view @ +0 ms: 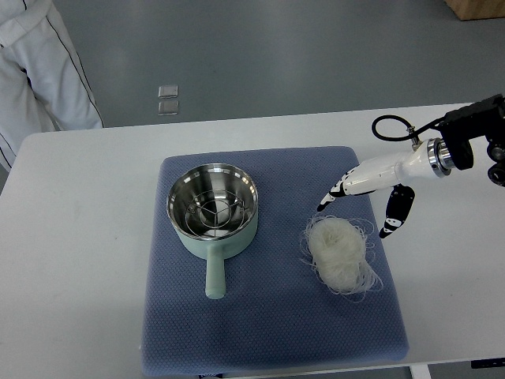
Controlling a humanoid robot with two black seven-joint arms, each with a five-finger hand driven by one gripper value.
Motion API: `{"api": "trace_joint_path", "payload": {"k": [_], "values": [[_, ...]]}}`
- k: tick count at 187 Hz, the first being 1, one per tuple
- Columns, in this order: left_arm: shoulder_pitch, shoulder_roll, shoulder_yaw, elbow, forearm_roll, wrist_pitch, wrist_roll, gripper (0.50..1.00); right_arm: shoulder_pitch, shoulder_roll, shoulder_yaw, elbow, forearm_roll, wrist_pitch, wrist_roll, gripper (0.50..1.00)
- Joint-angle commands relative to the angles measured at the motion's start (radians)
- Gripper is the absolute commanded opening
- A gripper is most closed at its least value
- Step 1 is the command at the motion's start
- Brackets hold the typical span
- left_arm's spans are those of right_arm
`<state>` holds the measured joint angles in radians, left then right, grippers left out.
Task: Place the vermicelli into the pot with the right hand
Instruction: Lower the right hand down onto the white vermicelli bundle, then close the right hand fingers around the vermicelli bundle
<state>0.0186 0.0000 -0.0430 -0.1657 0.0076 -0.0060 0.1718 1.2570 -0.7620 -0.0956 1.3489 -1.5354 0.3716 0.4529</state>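
Observation:
A white bundle of vermicelli [339, 254] lies on the right part of the blue mat [268, 332]. A pale green pot [212, 212] with a steel inside and a wire rack stands on the mat's left half, its handle pointing toward me. My right hand [359, 209] comes in from the right edge and hovers just above and behind the vermicelli. Its fingers [338, 189] are spread, the thumb [394, 213] hanging apart, and they hold nothing. The left arm does not show.
The mat lies on a white table [79, 237]. A person in white clothing [39, 71] stands at the far left beyond the table. Two small clear squares [167, 99] lie on the grey floor behind the table. A brown box corner [477, 8] shows at top right.

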Motion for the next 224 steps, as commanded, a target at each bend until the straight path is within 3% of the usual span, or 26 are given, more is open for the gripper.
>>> {"api": "trace_joint_path", "payload": {"k": [1,85,163,193,211,224], "values": [[0.0,0.0,0.0,0.0,0.0,0.0,0.0,1.0,-0.03,0.004,0.004,0.001,0.0,-0.02,0.001,0.928],[0.0,0.0,0.0,0.0,0.0,0.0,0.0,1.0,-0.122,0.038,0.01,0.01,-0.011,-0.056,-0.003,0.928],[0.0,0.0,0.0,0.0,0.0,0.0,0.0,1.0,-0.215,0.092,0.013,-0.002,-0.003,-0.166,0.001,0.928],[0.0,0.0,0.0,0.0,0.0,0.0,0.0,1.0,-0.217,0.098,0.016,-0.004,-0.002,-0.175,0.001,0.926],[0.0,0.0,0.0,0.0,0.0,0.0,0.0,1.0,-0.222,0.104,0.048,-0.005,0.001,-0.174,0.001,0.897],[0.0,0.0,0.0,0.0,0.0,0.0,0.0,1.0,-0.232,0.11,0.054,-0.013,0.001,-0.169,0.0,0.832]]}}
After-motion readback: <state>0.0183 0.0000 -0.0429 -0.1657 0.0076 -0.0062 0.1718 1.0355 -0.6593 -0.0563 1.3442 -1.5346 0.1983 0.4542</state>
